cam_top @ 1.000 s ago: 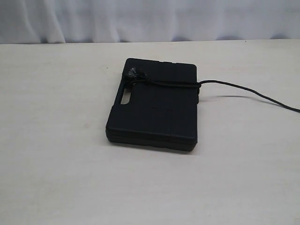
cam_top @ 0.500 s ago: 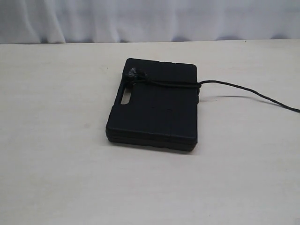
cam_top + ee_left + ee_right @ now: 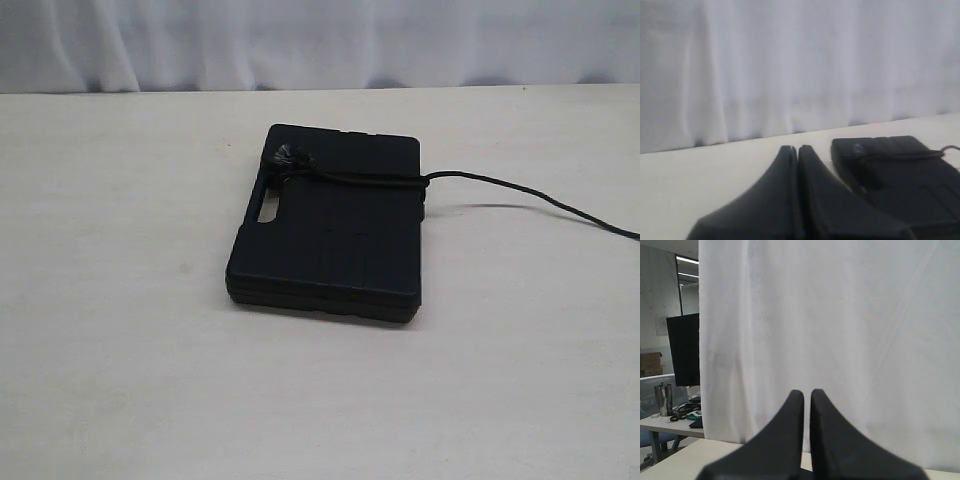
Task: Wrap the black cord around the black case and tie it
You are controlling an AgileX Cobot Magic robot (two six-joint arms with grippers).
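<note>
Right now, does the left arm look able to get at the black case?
Probably yes: the black case lies near the shut left gripper, with only bare table between them.

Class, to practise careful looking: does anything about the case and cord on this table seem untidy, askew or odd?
The cord crosses the case only near its far end, bunched in a lump at one corner, and its long loose end trails away over the table. Nothing looks damaged.
</note>
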